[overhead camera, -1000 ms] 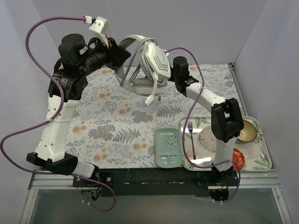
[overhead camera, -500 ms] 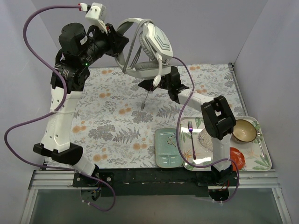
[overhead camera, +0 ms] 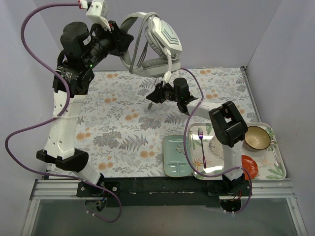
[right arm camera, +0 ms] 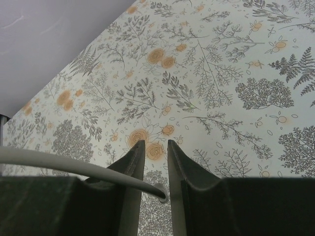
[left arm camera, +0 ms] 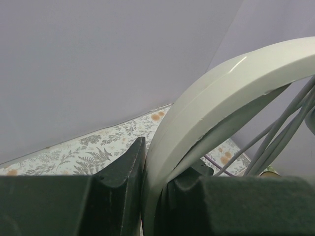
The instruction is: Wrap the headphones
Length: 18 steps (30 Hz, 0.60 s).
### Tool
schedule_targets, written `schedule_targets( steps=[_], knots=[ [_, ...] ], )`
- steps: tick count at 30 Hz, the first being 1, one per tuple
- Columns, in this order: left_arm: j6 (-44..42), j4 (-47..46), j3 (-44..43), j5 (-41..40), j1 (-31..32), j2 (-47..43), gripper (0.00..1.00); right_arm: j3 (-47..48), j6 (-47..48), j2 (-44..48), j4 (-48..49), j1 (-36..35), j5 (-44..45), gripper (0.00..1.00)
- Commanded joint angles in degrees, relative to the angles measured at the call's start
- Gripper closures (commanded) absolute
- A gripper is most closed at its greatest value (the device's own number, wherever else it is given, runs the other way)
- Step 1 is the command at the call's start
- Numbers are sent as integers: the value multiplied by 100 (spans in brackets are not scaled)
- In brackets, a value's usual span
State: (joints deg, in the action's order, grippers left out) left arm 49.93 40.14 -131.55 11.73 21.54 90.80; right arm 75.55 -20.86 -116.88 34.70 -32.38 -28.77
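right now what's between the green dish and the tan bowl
A purple fork and a clear glass piece on the tray, under the right arm; top view.

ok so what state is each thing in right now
headphones: held up in the air
left pincer: shut on the headband
cord: several strands across the headphones, end at the right pincer
right pincer: part open near the cord
fork: lying flat on the tray
bowl: upright on the tray
green dish: flat on the table, empty
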Motion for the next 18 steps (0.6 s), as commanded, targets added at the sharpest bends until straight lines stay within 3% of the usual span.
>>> schedule_targets(
  steps=[1,4,6,7,8,18],
  knots=[
    [342,-287,-293,-214,8,-107,100,-5,-102,-72,442,-14,39,67],
    [438,-270,-328,-346,8,-116,100,-23,-146,-124,476,-31,21,69],
    [578,-252,-380,-477,-1,-89,100,-23,-164,-151,442,-66,30,81],
    [640,-244,-398,-644,-1,-81,100,38,-164,-160,380,-84,82,95],
    [728,-209,-433,-706,-9,-72,100,100,-164,-194,127,-102,109,99],
    [1668,-191,-609,-1532,-343,236,100,1216,662,-608,-1999,-945,486,99]
  ],
)
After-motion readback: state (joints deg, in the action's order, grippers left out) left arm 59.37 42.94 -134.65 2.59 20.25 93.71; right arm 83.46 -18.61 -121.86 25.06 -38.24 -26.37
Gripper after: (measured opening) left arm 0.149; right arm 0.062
